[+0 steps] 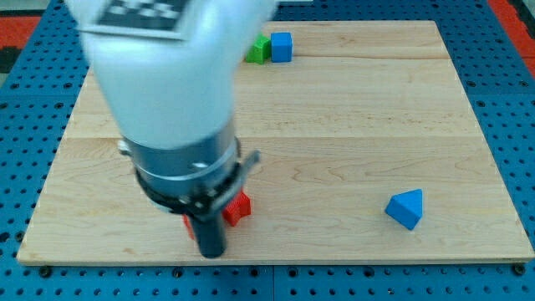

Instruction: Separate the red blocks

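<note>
Two red blocks sit near the view's bottom left, mostly hidden by my arm. One red block (238,208) shows to the right of the rod; its shape is unclear. A sliver of the other red block (189,225) shows to the rod's left. My tip (211,252) is at the rod's lower end, just below and between the two red blocks, close to the board's bottom edge. Whether the tip touches either block cannot be told.
A green block (258,50) and a blue cube (281,47) sit side by side at the view's top centre. A blue triangular block (406,208) lies at the lower right. The wooden board (359,125) rests on a blue pegboard.
</note>
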Controlling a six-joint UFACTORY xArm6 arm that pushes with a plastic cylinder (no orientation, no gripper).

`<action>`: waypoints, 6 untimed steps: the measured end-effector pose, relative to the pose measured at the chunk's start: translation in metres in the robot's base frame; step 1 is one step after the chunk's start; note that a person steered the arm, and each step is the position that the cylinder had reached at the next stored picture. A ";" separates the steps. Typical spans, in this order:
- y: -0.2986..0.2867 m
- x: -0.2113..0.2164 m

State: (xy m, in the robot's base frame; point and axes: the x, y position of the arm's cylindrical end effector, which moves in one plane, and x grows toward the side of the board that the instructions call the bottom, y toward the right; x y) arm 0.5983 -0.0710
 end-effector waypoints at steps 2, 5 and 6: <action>-0.014 -0.053; 0.110 -0.067; 0.086 -0.079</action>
